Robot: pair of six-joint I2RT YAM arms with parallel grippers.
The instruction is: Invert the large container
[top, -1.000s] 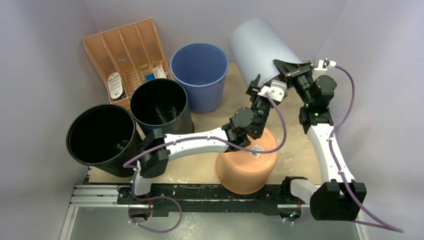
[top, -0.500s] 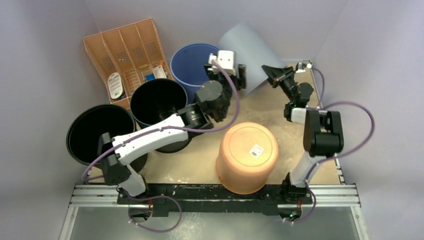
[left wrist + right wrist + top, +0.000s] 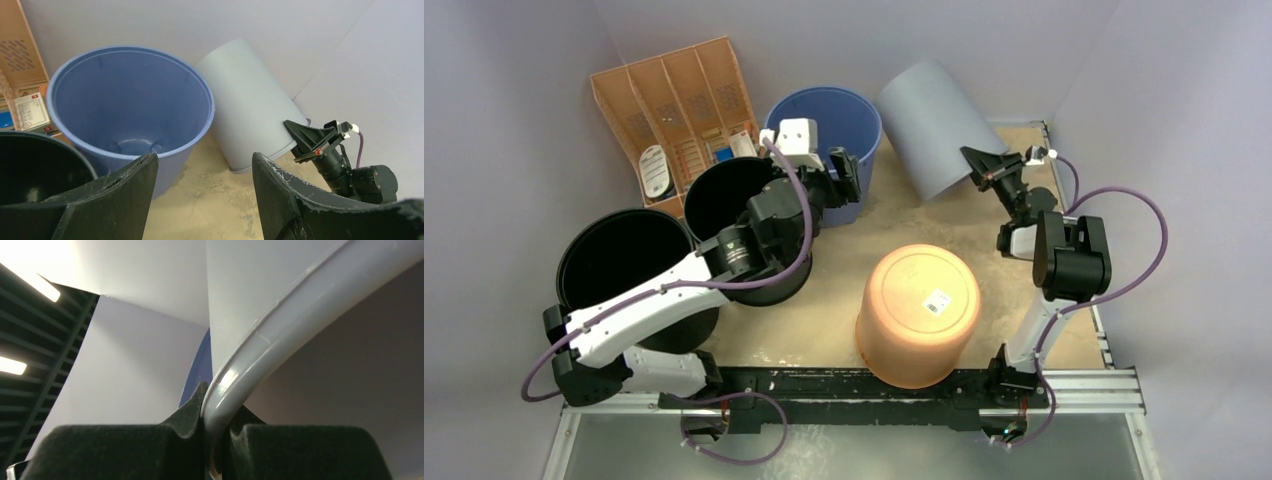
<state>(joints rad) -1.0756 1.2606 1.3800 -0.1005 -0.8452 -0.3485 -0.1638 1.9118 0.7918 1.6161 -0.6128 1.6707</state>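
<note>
The large container (image 3: pixel 929 125) is a pale grey bucket at the back right, tilted with its mouth down and its closed base up against the back wall. In the left wrist view the large container (image 3: pixel 250 110) has its rim's left edge on the table and its right edge raised. My right gripper (image 3: pixel 977 165) is shut on that raised rim. The right wrist view shows the grey rim (image 3: pixel 260 340) pinched in the right gripper (image 3: pixel 215 405). My left gripper (image 3: pixel 844 175) hangs open and empty by the blue bucket, apart from the container. Its jaws (image 3: pixel 205 160) frame bare table.
A blue bucket (image 3: pixel 824 110) stands upright just left of the grey one. Two black buckets (image 3: pixel 734 200) (image 3: pixel 624 260) stand at the left. An orange bucket (image 3: pixel 919 310) sits upside down at the front centre. An orange divided organizer (image 3: pixel 674 110) leans at the back left.
My left arm left the grey container and swung left over the blue and black buckets, jaws opening wider. My right gripper brought the container's mouth down toward the table.
</note>
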